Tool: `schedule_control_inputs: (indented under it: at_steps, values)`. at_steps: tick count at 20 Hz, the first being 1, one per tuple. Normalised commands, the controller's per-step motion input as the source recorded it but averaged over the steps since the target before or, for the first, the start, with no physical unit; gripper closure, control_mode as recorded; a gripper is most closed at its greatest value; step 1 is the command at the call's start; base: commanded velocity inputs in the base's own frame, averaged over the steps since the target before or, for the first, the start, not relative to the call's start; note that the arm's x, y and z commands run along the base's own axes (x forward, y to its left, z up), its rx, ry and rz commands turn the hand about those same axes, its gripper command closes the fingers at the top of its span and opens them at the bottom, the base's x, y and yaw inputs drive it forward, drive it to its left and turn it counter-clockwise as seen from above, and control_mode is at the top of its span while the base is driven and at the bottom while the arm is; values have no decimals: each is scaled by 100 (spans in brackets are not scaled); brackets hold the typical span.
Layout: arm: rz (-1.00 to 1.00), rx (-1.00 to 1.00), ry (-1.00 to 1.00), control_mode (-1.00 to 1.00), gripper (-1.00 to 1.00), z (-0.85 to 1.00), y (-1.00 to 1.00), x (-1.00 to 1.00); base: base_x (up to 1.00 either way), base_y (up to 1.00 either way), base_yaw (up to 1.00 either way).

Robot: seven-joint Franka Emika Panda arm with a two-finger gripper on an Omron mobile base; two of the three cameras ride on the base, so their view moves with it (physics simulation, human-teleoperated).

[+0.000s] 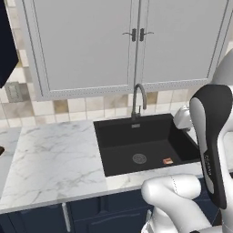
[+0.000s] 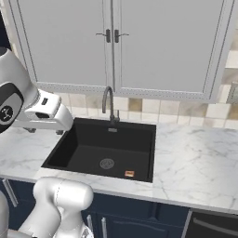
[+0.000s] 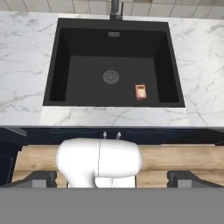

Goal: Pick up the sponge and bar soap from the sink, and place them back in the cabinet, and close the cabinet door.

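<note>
The gripper (image 3: pixel 112 177) has its jaws spread wide with nothing between them, poised high in front of the sink (image 3: pixel 61 57). The bar soap (image 3: pixel 140 92) lies flat on the basin floor, right of the round drain (image 3: pixel 111 77), near the front wall. Both base views show a dark navy cabinet door (image 1: pixel 7 41) at the upper left. The gooseneck tap (image 2: pixel 109 104) rises behind the basin, marble counter (image 2: pixel 195 158) on both sides.
</note>
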Motion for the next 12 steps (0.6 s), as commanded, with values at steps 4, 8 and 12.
schedule_control_inputs:
  at_steps: [4, 8, 12]
  values:
    - [0, 0, 0, 100, -100, 0, 0, 0, 4, -12, 0]
    - [0, 0, 0, 100, -100, 0, 0, 0, 19, -10, 0]
    - [0, 0, 0, 100, -100, 0, 0, 0, 25, -7, 0]
